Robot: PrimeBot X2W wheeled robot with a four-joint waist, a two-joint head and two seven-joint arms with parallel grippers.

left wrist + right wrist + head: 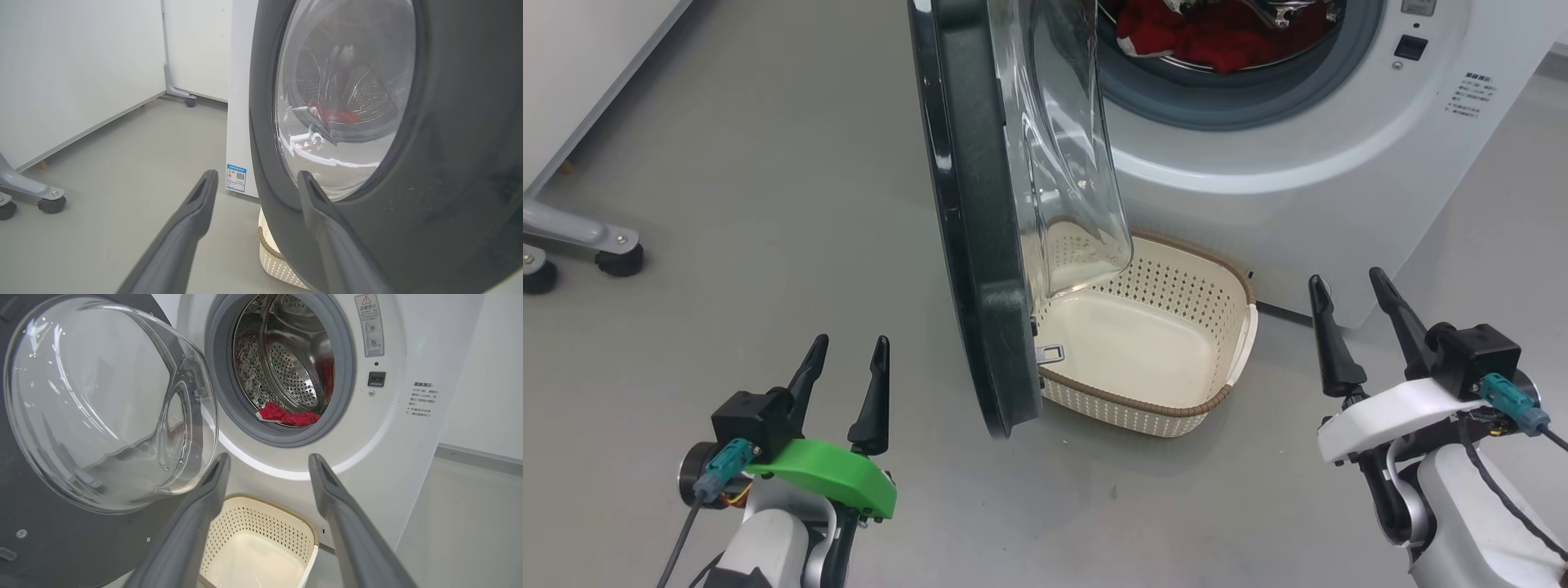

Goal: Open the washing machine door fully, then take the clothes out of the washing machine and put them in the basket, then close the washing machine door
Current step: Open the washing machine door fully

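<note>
In the head view, the washing machine door (980, 204) is seen almost edge-on, ahead and to the right of the left gripper (849, 343), whose fingers are spread with nothing between them. The right gripper (1346, 279) is likewise spread and empty. The basket (1127, 408) lies on the floor between the two grippers, ahead of them and partly under the door; nothing is seen in it. The clothes (1217, 37) are seen in the drum of the washing machine (1258, 220), well ahead of both grippers.

In the left wrist view, the door's black outer rim (449, 163) is found close ahead and to the right of the parted fingers, apparently not touched.

In the right wrist view, the red clothes (288, 415) are seen low in the drum, ahead of and above the fingers, and the bare basket (261, 526) below them.

The first step is judged to be in hand: the door is not yet fully open. A wider swing of the door, away from the basket, is called for before the drum is reached into.
</note>
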